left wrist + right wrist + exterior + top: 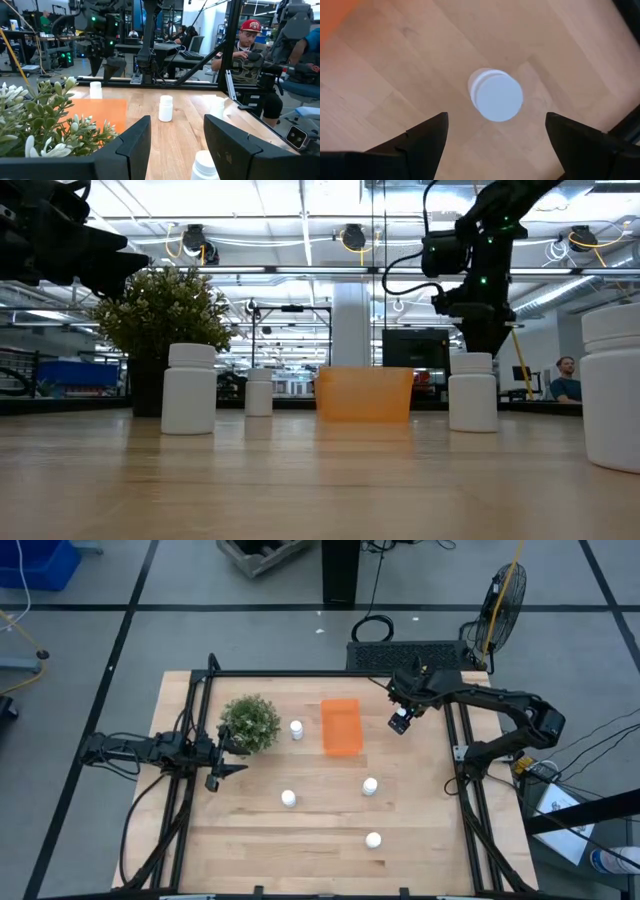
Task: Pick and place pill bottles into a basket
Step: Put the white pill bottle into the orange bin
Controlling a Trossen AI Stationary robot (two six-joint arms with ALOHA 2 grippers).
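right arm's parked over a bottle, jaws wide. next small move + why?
Probably lower straight down. In the right wrist view the right gripper is open, its fingers either side of a pill bottle seen cap-on from above, still standing on the table, not yet gripped. Descend until the fingers flank the body, then close. The basket sits close by for the drop. The left gripper waits by the plant.

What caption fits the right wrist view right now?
Right hand, fingers open, poised directly above an upright white pill bottle on the wooden table.
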